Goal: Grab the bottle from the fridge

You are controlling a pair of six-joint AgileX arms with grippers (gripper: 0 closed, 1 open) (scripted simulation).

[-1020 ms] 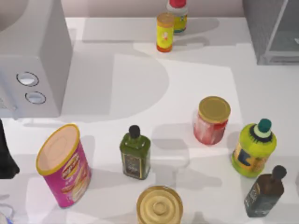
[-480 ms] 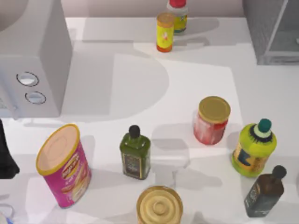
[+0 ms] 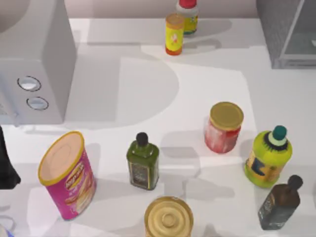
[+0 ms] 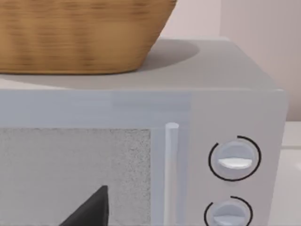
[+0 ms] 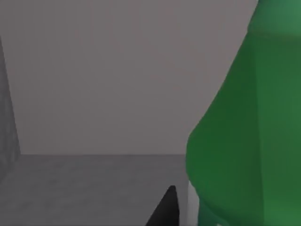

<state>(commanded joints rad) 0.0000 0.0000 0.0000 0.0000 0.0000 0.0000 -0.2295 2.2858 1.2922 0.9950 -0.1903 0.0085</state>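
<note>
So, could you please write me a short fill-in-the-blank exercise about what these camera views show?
1. The pale grey appliance in the left wrist view has ____ round knobs.
2. On top of that appliance sits a woven ____.
3. The bottle close up in the right wrist view is bright ____.
4. In the top view, the squat yellow-green bottle wears a ____ cap.

Missing words: two; basket; green; teal

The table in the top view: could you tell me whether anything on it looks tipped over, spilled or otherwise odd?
Nothing stands out. The pink can, the olive bottle, the red jar and the yellow-green bottle all stand upright and apart on the table, with no spill. In the right wrist view the green bottle stands inside the grey fridge.
</note>
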